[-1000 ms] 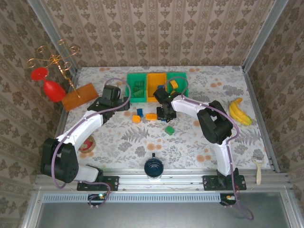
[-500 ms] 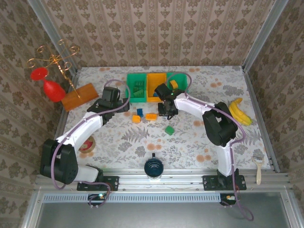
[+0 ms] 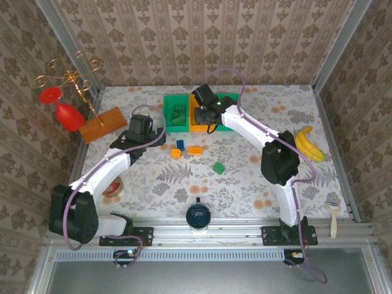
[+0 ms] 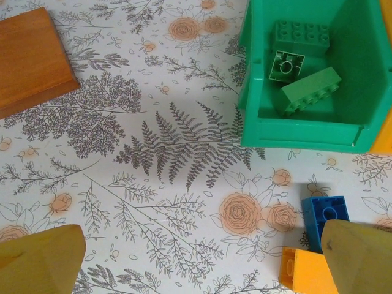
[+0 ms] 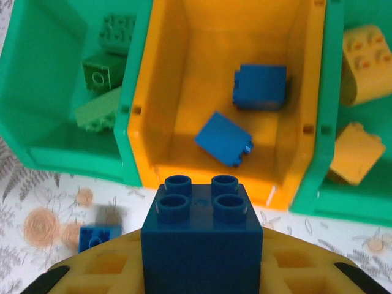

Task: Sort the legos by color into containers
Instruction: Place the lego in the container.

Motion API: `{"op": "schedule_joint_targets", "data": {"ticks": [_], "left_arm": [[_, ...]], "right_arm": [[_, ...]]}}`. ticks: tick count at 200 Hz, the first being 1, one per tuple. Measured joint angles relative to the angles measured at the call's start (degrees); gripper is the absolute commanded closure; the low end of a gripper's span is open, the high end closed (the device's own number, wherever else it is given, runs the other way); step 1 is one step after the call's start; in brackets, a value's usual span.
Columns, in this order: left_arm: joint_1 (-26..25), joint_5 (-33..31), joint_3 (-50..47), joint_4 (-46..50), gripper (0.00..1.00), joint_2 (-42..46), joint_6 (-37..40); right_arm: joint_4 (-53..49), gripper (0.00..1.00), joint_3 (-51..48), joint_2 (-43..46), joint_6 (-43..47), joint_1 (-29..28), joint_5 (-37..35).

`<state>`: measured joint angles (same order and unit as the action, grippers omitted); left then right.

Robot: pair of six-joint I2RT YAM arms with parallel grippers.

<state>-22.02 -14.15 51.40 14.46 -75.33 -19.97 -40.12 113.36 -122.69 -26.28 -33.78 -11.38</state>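
Blue brick (image 5: 201,223) pinched stud-side up between the yellow pads of the right gripper (image 5: 201,269), jaws pressed tight on its sides. It hangs at the near lip of the orange bin (image 5: 136,122), the middle of the three containers. Cannot tell whether it is fully over the bin floor yet. The spot makes sense: two blue bricks (image 5: 260,86) already lie in that bin, so blue goes to orange. Left green bin (image 5: 37,92) holds green bricks (image 5: 98,73). Right green bin (image 5: 318,202) holds orange-yellow bricks (image 5: 366,58). The colour scheme is set, so the carried brick probably needs a little more forward reach, then release.

Left gripper (image 4: 199,263) is spread wide with nothing between its fingers, well above the table (image 4: 153,153), just in front of the left green bin. A loose blue brick (image 4: 324,217) and an orange brick (image 4: 303,275) sit just beside each other, close to one finger. My guess is it waits there to take one of them next. Another orange brick (image 3: 195,149) lies near those two. A loose green brick (image 3: 218,167) lies nearer the arm bases, apart from them.

Wooden block (image 4: 30,61) off to the left and banana (image 3: 308,144) far right are not part of the job. Task judged past halfway, with a few legos left on the table.
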Motion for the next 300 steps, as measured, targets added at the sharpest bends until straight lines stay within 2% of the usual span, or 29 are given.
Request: {"op": "schedule_joint_targets", "data": {"ticks": [58,106,161,196,259,300], "left_arm": [[0.0,0.8,-1.7,-0.2,0.00,1.5,-0.8],[0.0,1.9,-3.7,-0.4,0.00,3.2,-1.5],[0.0,3.1,-4.2,-0.4,0.00,3.5,-2.1],[0.0,3.9,-4.3,-0.4,0.00,3.5,-2.3],[0.0,4.1,-6.1,-0.4,0.00,3.8,-2.4],[0.0,4.1,-6.6,-0.4,0.00,4.2,-2.9]], "right_arm": [[-1.5,0.80,10.8,-9.9,3.7,0.5,-2.5],[-2.4,0.75,17.1,-14.5,4.7,1.5,-3.1],[-2.5,0.58,20.0,-16.7,5.4,2.4,-3.0],[-2.6,0.48,20.7,-17.0,5.6,2.6,-2.7],[-3.0,0.42,20.4,-16.9,5.6,2.3,-1.5],[-3.0,0.36,14.2,-13.1,4.9,0.8,-0.4]]}}
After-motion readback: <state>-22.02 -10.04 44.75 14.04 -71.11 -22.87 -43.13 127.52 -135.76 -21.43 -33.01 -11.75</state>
